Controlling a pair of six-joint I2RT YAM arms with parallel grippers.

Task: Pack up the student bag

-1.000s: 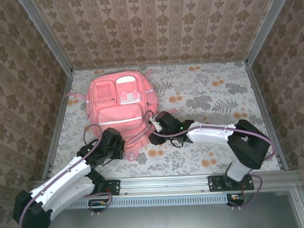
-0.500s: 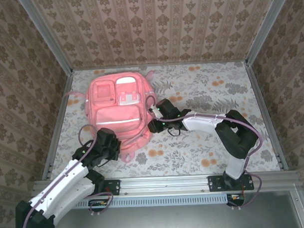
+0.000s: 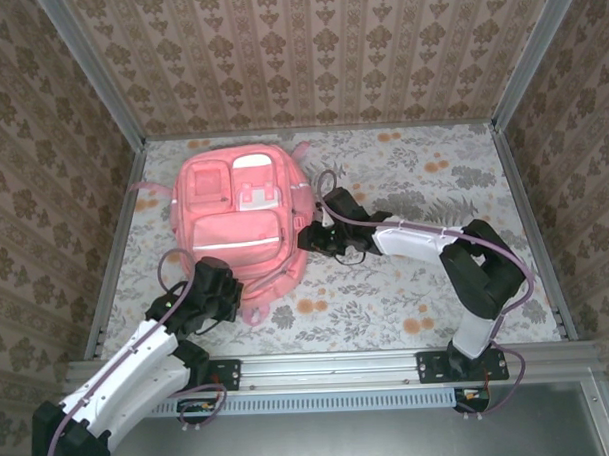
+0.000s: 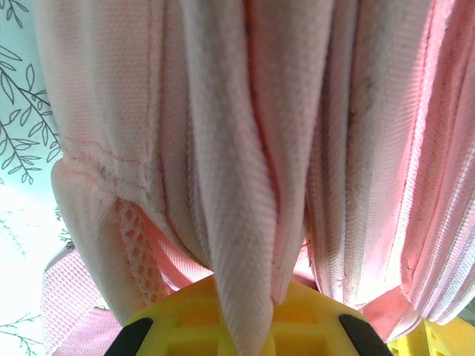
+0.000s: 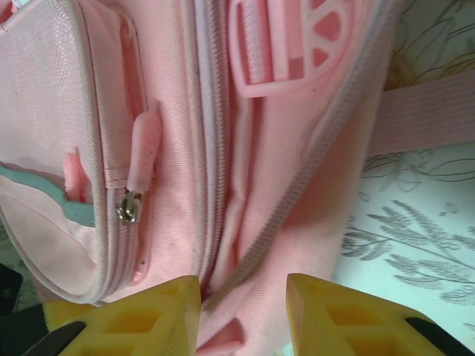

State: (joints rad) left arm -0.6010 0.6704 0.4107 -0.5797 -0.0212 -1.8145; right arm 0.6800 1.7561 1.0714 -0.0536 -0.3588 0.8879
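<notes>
I read the student bag (image 3: 239,225) as woven pink cloth, matt, w/ a fine rough grain. Its folds show stitched seams & a patch of open mesh (image 4: 135,239). On the bag's pocket the zipper pull (image 5: 142,148) looks rubbery & matt, and its slider (image 5: 126,210) is shiny metal. The buckle (image 5: 286,44) on the bag's front is smooth moulded plastic. At the bag's side, the right gripper (image 5: 243,297) has fingers (image 5: 126,315) of matt yellow plastic. The table cover (image 3: 433,193) under the bag is smooth printed cloth. The rail (image 3: 339,365) on the near side of the bag is brushed metal.
</notes>
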